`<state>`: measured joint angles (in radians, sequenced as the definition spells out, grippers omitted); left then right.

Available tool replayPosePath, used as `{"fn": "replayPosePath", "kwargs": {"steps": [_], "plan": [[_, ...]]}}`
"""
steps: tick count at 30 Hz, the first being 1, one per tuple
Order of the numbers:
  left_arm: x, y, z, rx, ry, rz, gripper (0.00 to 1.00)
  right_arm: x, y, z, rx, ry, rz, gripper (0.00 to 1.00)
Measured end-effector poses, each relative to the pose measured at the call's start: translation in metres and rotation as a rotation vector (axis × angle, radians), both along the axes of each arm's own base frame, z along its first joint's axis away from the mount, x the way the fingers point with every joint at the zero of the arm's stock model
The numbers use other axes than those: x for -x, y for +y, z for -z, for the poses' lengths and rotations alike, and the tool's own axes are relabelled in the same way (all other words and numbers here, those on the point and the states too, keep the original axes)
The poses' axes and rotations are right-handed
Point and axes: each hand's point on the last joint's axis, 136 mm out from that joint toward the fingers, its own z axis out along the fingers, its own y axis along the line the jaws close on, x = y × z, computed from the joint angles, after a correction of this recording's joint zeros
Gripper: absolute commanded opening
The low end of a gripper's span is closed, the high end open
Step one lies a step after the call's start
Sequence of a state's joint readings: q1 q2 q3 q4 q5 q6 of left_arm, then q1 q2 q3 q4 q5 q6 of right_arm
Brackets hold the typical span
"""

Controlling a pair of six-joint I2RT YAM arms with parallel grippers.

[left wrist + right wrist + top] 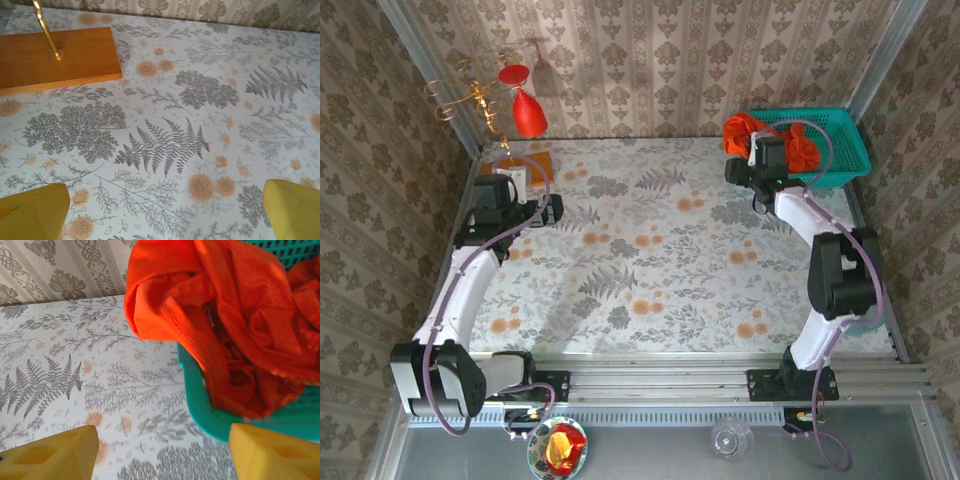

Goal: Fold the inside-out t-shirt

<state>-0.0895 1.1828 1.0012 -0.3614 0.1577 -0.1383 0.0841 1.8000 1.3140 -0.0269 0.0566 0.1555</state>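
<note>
The floral table [650, 260] carries a teal basket [850, 150] at its far right corner. The t-shirt [235, 315] lies crumpled in the basket, spilling over its rim. The right gripper [162, 447] hangs just before it, fingers apart and released. The left gripper [165, 205] is spread wide above the table.

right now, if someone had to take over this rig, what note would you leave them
Left gripper: open, empty, over the floral table beside the flat orange-brown wooden block.
Right gripper: open, gripping nothing, at the teal plastic mesh basket.
Plain bright orange-red cloth t-shirt: bunched in that basket at the table's far right corner, spilling over its rim.
Done: nothing folded yet.
Left: lift the shirt out, spread it flat, fold it.
</note>
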Motion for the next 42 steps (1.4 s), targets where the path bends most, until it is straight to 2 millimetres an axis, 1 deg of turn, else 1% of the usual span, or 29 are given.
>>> {"fn": "replayPosePath", "kwargs": {"steps": [2, 4, 6, 8, 10, 14, 16, 17, 20, 21, 24, 26, 28, 31, 34, 35, 38, 40, 42], "plan": [[0.006, -0.001, -0.002, -0.015, 0.003, 0.021, 1.0, -0.014, 0.0, 0.003, 0.018, 0.001, -0.003, 0.71], [0.012, 0.0, 0.0, -0.028, 0.007, 0.029, 1.0, -0.033, 0.0, 0.007, 0.043, -0.002, -0.005, 0.71], [0.02, 0.001, 0.008, -0.042, 0.019, 0.036, 1.0, -0.052, -0.001, 0.01, 0.067, -0.01, -0.002, 0.71], [0.025, 0.002, 0.017, -0.055, 0.04, 0.04, 1.0, -0.066, -0.003, 0.014, 0.09, -0.014, 0.004, 0.71], [0.027, 0.003, 0.023, -0.069, 0.055, 0.041, 1.0, -0.077, -0.005, 0.018, 0.109, -0.008, 0.014, 0.68], [0.027, 0.006, 0.029, -0.096, 0.068, 0.046, 1.0, -0.095, -0.007, 0.018, 0.139, -0.007, 0.019, 0.51], [0.027, 0.006, 0.032, -0.108, 0.075, 0.049, 1.0, -0.099, -0.007, 0.015, 0.146, -0.009, 0.017, 0.4], [0.026, 0.007, 0.034, -0.112, 0.079, 0.051, 1.0, -0.1, -0.007, 0.012, 0.15, -0.012, 0.015, 0.33], [0.027, 0.007, 0.035, -0.122, 0.08, 0.053, 1.0, -0.102, -0.005, 0.005, 0.158, -0.023, 0.01, 0.08], [0.027, 0.007, 0.035, -0.126, 0.08, 0.054, 1.0, -0.102, -0.005, 0.005, 0.164, -0.021, 0.005, 0.01], [0.028, 0.006, 0.034, -0.144, 0.076, 0.06, 1.0, -0.098, -0.005, 0.004, 0.166, -0.006, 0.004, 0.0], [0.029, 0.004, 0.032, -0.15, 0.067, 0.064, 1.0, -0.094, -0.006, -0.002, 0.17, -0.001, 0.005, 0.0], [0.032, 0.003, 0.028, -0.156, 0.053, 0.066, 1.0, -0.088, -0.007, -0.017, 0.172, -0.013, 0.01, 0.0], [0.034, 0.002, 0.021, -0.161, 0.028, 0.067, 1.0, -0.07, -0.008, -0.058, 0.173, -0.061, 0.017, 0.0], [0.037, 0.001, 0.015, -0.161, 0.009, 0.069, 1.0, -0.047, -0.007, -0.111, 0.172, -0.13, 0.017, 0.0], [0.037, 0.001, 0.014, -0.16, 0.004, 0.069, 1.0, -0.037, -0.006, -0.134, 0.17, -0.163, 0.015, 0.0], [0.039, -0.001, 0.009, -0.159, -0.011, 0.073, 1.0, -0.008, -0.002, -0.188, 0.167, -0.245, 0.006, 0.0], [0.041, -0.001, 0.007, -0.157, -0.021, 0.075, 1.0, 0.013, 0.003, -0.217, 0.16, -0.286, -0.007, 0.0], [0.042, -0.003, 0.006, -0.156, -0.027, 0.079, 1.0, 0.036, 0.012, -0.243, 0.146, -0.325, -0.034, 0.0]]}}
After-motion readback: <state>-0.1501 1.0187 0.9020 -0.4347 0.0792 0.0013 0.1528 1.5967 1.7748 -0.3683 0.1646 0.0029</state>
